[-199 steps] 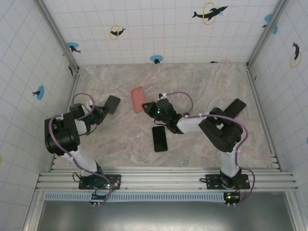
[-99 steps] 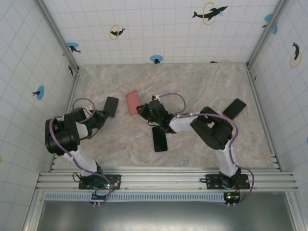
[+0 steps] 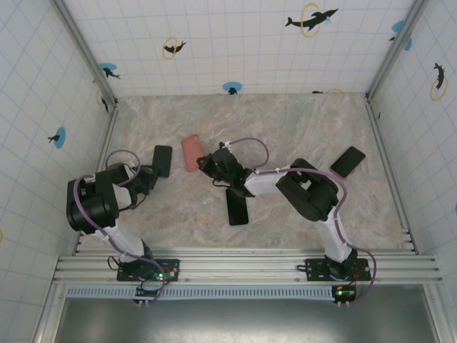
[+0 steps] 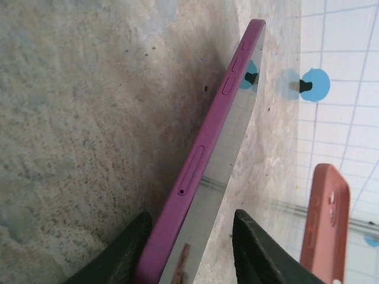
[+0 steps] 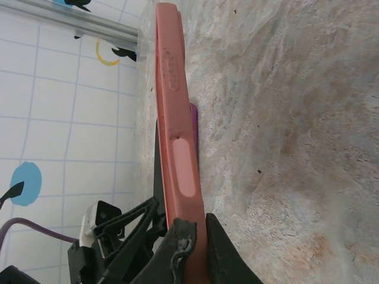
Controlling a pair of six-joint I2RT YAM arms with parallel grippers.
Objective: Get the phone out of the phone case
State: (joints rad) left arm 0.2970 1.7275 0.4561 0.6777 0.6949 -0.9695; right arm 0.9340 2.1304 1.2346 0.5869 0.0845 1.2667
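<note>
Status: separation appears complete.

1. The phone point(image 4: 222, 118), purple-edged with its side buttons and tray slot bare, sits left of centre in the overhead view, clear of the case point(image 5: 174, 118). The two lie near each other but do not touch.
2. The left claw point(image 4: 190, 220) straddles the phone's lower end with one finger on each face. The jaws stand partly parted. From where I stand I cannot tell whether they press the phone or merely flank it.
3. The right claw point(image 5: 196, 228) is pinched tight on the near end of the pink case, which is seen edge-on running up the wrist frame. The case looks empty (its interior is not fully visible, so treat this as a judgement).
4. Remaining work, as judged: set both items down on the table point(image 3: 285, 128) and withdraw.

Note: a second phone point(image 3: 237, 206) lies below centre of the overhead view, and a third phone point(image 3: 348, 161) lies at the right. Both are well apart from the case.
</note>
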